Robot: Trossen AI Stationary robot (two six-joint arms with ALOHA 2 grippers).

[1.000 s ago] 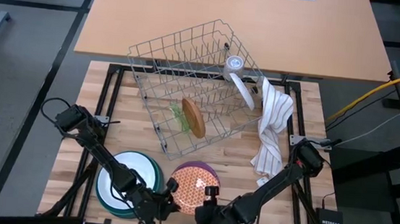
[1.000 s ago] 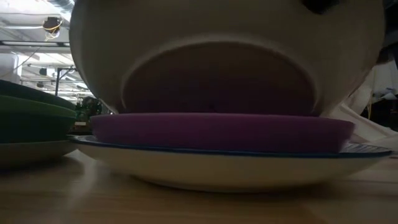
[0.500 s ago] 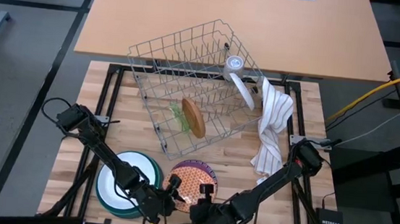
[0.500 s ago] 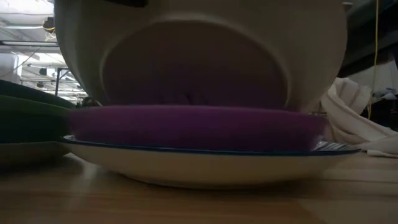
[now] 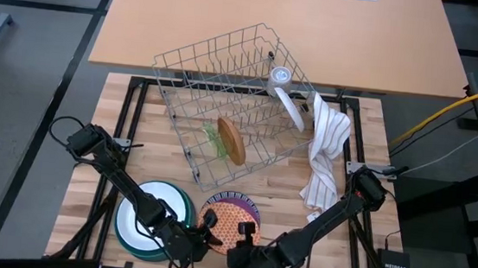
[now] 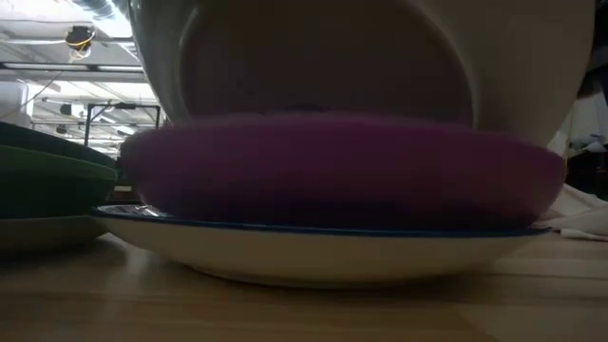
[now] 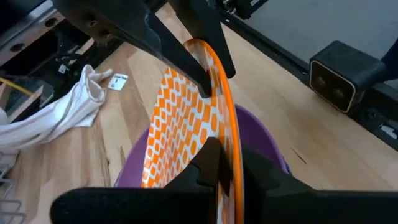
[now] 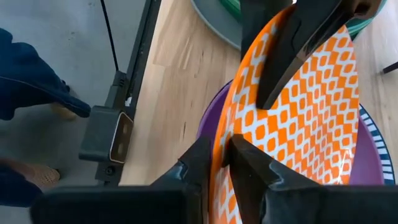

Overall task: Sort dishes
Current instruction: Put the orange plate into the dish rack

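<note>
While both tools pinch orange-patterned plate, purple plate beneath

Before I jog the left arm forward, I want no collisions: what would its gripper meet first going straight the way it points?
Probably the right gripper, clamped on the far rim of the same orange-patterned plate that the left gripper grips; depth is hard to judge.

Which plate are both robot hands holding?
The orange-patterned plate, gripped at its rim by the left gripper and right gripper. It sits tilted above the purple plate.
</note>
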